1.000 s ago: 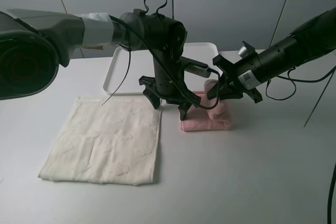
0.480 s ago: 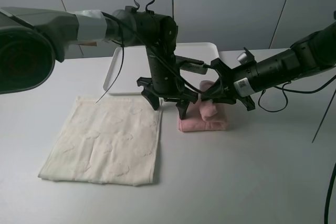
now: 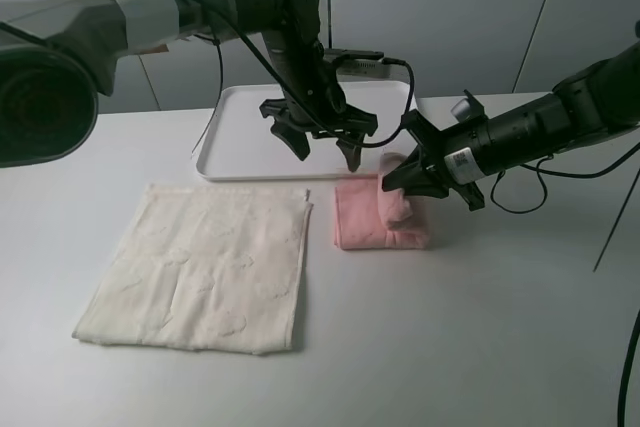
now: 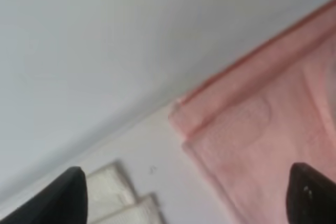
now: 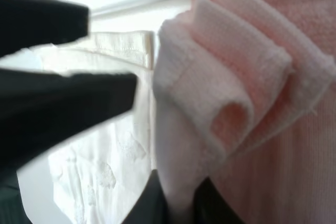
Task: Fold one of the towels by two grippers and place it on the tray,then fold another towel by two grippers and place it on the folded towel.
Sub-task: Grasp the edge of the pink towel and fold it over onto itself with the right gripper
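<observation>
A pink towel (image 3: 372,219) lies folded on the table just in front of the white tray (image 3: 232,150). My right gripper (image 3: 404,180) is shut on a bunched fold at the towel's right far corner. In the right wrist view the pink towel's rolled fold (image 5: 226,103) is pinched in my right gripper (image 5: 178,205). My left gripper (image 3: 326,145) is open and empty, raised above the tray's front edge and apart from the towel. The left wrist view looks down on the pink towel (image 4: 262,129) between open fingertips (image 4: 60,198). A cream towel (image 3: 205,265) lies flat at the left.
The tray is bare and sits at the back centre of the table (image 3: 480,337). The cream towel's corner shows in the left wrist view (image 4: 121,198) and in the right wrist view (image 5: 100,156). Cables hang from both arms.
My left gripper has risen and moved back over the tray's front edge. The pink towel now lies flatter. My right gripper still holds its fold.
</observation>
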You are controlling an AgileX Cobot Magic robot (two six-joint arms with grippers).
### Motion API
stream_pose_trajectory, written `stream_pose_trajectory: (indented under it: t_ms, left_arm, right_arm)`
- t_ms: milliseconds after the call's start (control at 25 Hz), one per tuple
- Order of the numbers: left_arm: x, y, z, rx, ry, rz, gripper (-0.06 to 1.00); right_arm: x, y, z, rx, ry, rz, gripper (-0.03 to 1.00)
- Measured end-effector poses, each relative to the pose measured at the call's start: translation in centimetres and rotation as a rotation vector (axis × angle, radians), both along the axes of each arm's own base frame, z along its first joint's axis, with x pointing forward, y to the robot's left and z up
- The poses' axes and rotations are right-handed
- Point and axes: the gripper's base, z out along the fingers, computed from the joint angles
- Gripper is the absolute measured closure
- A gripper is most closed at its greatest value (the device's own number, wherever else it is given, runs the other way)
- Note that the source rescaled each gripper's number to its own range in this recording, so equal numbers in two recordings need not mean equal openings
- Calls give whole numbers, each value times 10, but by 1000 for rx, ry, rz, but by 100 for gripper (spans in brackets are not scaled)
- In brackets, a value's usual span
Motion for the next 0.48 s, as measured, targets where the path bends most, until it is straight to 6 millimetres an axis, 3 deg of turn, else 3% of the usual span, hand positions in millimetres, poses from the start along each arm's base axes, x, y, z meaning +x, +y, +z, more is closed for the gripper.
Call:
stream_pose_trajectory:
  t_ms: [120, 320, 480]
  left_arm:
    - [9, 4, 13, -30, -39, 15, -3]
    - [14, 9, 18, -47, -45, 23, -3]
    - [15, 11, 18, -57, -40, 10, -3]
  right_arm:
    - [0, 0, 0, 4, 1, -2, 92]
    - [3, 6, 3, 47, 0, -54, 69]
    - [2, 23, 6, 85, -19, -57, 61]
